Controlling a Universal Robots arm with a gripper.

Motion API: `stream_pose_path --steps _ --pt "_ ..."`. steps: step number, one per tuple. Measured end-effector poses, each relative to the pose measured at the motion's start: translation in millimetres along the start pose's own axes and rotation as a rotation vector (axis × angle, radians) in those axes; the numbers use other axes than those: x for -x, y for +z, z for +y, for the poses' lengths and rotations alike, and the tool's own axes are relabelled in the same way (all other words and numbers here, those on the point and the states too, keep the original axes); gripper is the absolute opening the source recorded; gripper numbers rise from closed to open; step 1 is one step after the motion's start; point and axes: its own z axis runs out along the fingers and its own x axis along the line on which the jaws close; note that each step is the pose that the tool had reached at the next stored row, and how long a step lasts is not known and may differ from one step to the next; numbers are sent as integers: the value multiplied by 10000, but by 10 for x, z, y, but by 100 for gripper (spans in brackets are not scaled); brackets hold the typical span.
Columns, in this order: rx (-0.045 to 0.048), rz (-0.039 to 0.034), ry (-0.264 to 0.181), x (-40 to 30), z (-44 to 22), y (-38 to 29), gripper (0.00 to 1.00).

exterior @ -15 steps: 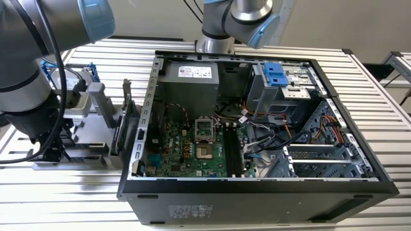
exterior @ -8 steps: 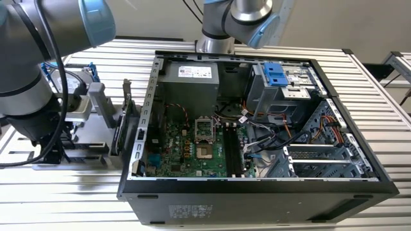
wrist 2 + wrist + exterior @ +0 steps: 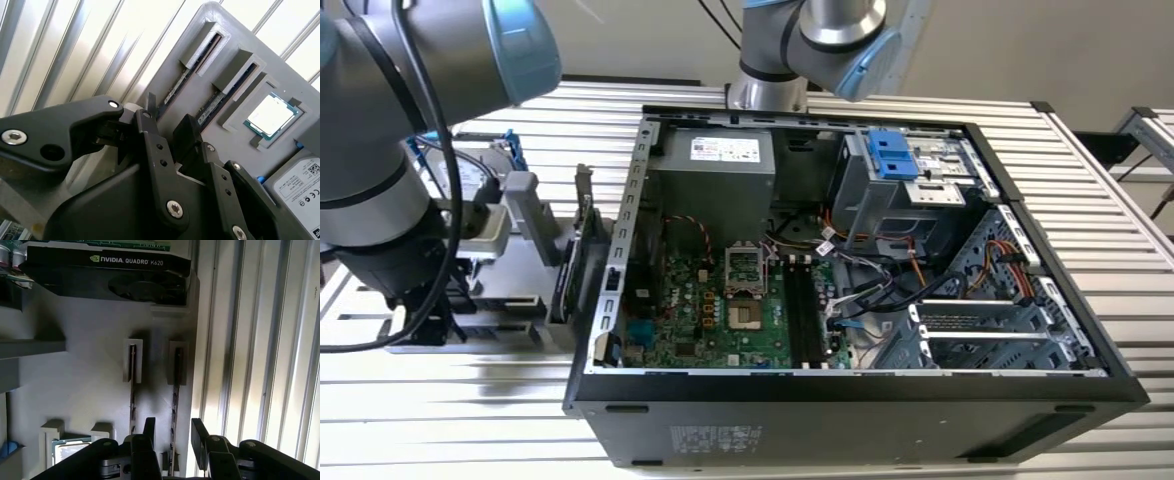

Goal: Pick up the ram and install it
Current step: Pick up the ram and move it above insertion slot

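Note:
Two ram sticks stand on edge in slots of a grey holder tray (image 3: 85, 385). In the first wrist view the ram (image 3: 176, 390) nearer the tray's edge runs between my two black fingers, and the other ram (image 3: 132, 385) lies just outside them. My gripper (image 3: 174, 430) is open and straddles that stick. In the second wrist view the same ram (image 3: 192, 67) runs down toward the gripper (image 3: 169, 117), with the second stick (image 3: 225, 95) beside it. In the exterior view my arm (image 3: 387, 180) hangs over the tray (image 3: 500, 290) at the exterior view's left, beside the open computer case (image 3: 854, 390).
A graphics card (image 3: 110, 275), a processor chip (image 3: 272, 115) and a hard drive (image 3: 300, 185) share the tray. Inside the case, the green motherboard (image 3: 707, 310) has long black slots (image 3: 803, 310); cables and a drive cage (image 3: 907, 180) crowd its far side. A ribbed metal table (image 3: 454, 400) surrounds everything.

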Motion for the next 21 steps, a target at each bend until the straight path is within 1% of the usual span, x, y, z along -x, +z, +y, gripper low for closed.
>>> stream_pose_path --steps 6,13,21 --pt "-2 -2 -1 2 2 26 100" --pt "-9 -1 -1 2 5 79 100" --pt "-20 -1 -1 2 6 98 100"
